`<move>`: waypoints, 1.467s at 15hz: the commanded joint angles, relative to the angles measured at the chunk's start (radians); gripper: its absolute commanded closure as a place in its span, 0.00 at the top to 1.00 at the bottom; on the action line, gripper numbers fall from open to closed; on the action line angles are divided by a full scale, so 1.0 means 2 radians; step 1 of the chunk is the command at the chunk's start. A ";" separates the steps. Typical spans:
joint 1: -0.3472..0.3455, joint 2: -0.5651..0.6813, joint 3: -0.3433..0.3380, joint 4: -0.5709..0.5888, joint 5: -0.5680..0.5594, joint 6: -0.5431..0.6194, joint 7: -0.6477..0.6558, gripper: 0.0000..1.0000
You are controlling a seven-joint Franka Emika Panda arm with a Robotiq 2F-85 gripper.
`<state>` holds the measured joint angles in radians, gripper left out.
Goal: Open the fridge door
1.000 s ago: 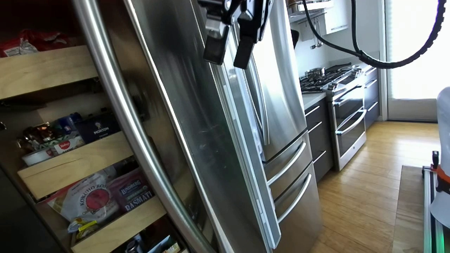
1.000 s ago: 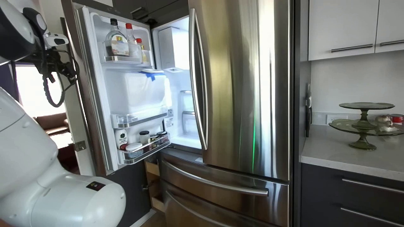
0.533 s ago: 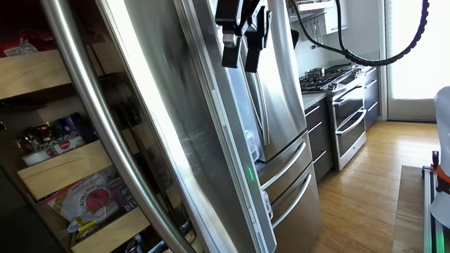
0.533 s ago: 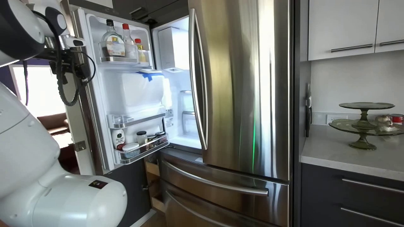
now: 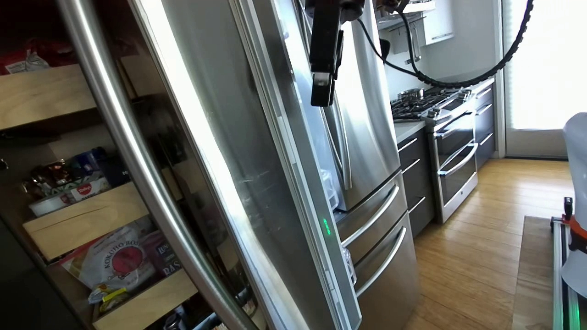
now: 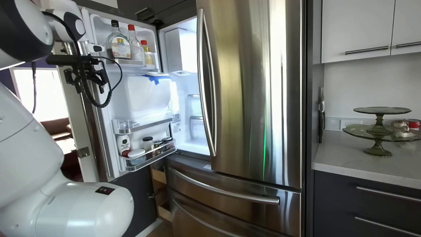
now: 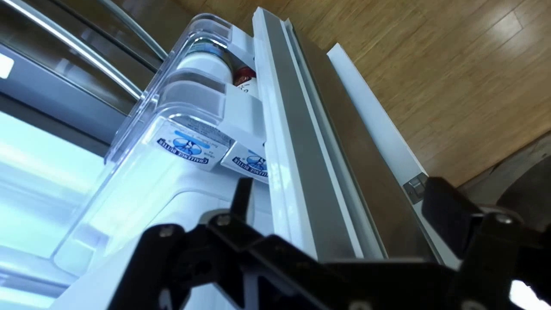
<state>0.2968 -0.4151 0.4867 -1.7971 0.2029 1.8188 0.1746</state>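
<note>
The fridge door stands swung open; its steel side (image 5: 247,174) and long bar handle (image 5: 151,169) show in an exterior view. Its white inner side (image 6: 144,95) with bins faces out in an exterior view. The dispenser panel and display do not show. My gripper (image 5: 326,94) hangs by the door's inner edge and is not on the handle; it also shows in front of the inner side (image 6: 93,77). In the wrist view the gripper (image 7: 344,204) is open and empty, its fingers spread across the view of the door edge (image 7: 301,129). Any contact cannot be told.
The plain upper door (image 6: 250,98) is closed beside the lit opening. Lower drawers (image 6: 223,194) lie below. Bottles (image 6: 120,46) and jars stand in the door bins. Pantry shelves (image 5: 87,215) are behind the handle. A black cable (image 5: 463,85) loops off the wrist.
The door swung further open between one second and half a second ago, then stayed nearly still. The gripper turned and moved from the door's edge toward the fridge, in front of the inner side.
</note>
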 commanded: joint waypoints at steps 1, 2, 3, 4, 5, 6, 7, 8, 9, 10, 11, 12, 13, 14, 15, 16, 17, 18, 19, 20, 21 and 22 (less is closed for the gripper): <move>0.018 -0.010 -0.020 -0.029 -0.012 0.039 -0.056 1.00; 0.020 -0.010 -0.023 -0.033 -0.011 0.055 -0.066 1.00; 0.023 -0.009 -0.027 -0.038 -0.004 0.074 -0.075 1.00; 0.027 -0.008 -0.029 -0.041 0.000 0.091 -0.083 1.00; 0.032 -0.007 -0.033 -0.044 0.010 0.107 -0.088 1.00; 0.037 -0.005 -0.035 -0.047 0.016 0.119 -0.092 1.00; 0.042 -0.004 -0.038 -0.048 0.023 0.127 -0.096 1.00; 0.047 -0.003 -0.039 -0.049 0.030 0.133 -0.097 1.00; 0.051 -0.001 -0.041 -0.049 0.037 0.138 -0.096 1.00; 0.055 0.000 -0.041 -0.048 0.042 0.139 -0.094 1.00; 0.057 0.002 -0.040 -0.047 0.043 0.139 -0.092 1.00; 0.058 0.004 -0.040 -0.046 0.044 0.142 -0.090 1.00; 0.060 0.007 -0.038 -0.044 0.046 0.144 -0.090 1.00; 0.061 0.010 -0.036 -0.043 0.045 0.149 -0.088 1.00; 0.064 0.014 -0.035 -0.042 0.048 0.155 -0.088 1.00; 0.066 0.019 -0.034 -0.040 0.048 0.160 -0.087 1.00; 0.069 0.024 -0.032 -0.038 0.050 0.168 -0.087 1.00; 0.072 0.029 -0.031 -0.037 0.053 0.177 -0.088 1.00; 0.075 0.035 -0.029 -0.036 0.055 0.188 -0.087 1.00; 0.078 0.041 -0.028 -0.035 0.058 0.197 -0.087 1.00; 0.081 0.047 -0.026 -0.036 0.062 0.214 -0.086 1.00; 0.084 0.053 -0.024 -0.035 0.065 0.229 -0.087 1.00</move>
<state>0.4388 -0.3500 0.4272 -1.8708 0.2909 2.2070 0.0054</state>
